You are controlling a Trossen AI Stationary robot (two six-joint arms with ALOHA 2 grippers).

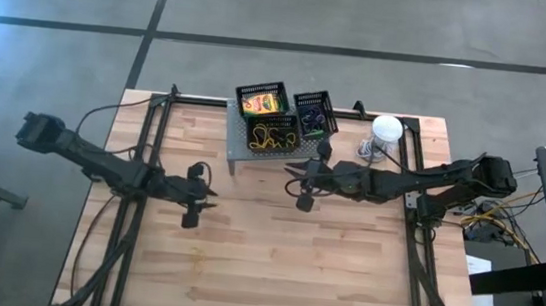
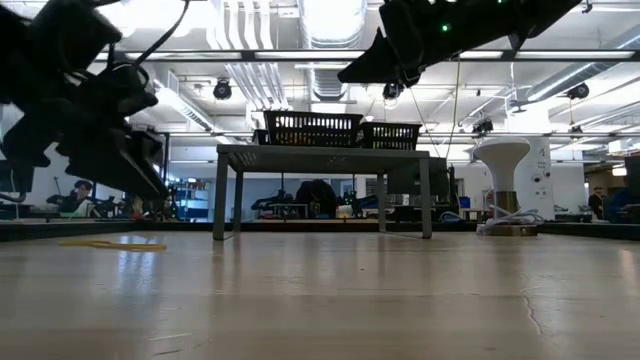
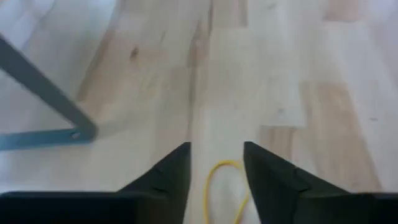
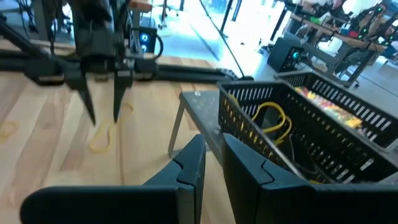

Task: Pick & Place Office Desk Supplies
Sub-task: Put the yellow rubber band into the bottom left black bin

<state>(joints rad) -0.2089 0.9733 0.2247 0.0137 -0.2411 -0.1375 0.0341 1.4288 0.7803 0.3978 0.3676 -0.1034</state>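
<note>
A yellow rubber band (image 3: 222,186) lies flat on the wooden table. My left gripper (image 3: 216,163) is open just above it with one finger on each side, touching nothing; in the right wrist view my left gripper (image 4: 104,115) points down over the band (image 4: 102,140). My right gripper (image 1: 300,188) hovers just in front of the shelf, its fingers (image 4: 194,163) a narrow gap apart with nothing between them. Three black lattice baskets stand on the grey shelf: one holds a crayon box (image 1: 261,101), one holds yellow bands (image 1: 273,135), one holds blue and purple bands (image 1: 314,113).
The grey perforated shelf (image 1: 241,148) stands at the table's far middle on thin legs (image 2: 219,200). A white round object (image 1: 386,131) sits to its right. A second yellow band (image 4: 9,129) lies on the wood farther left. Dark frame rails (image 1: 144,141) run along both table sides.
</note>
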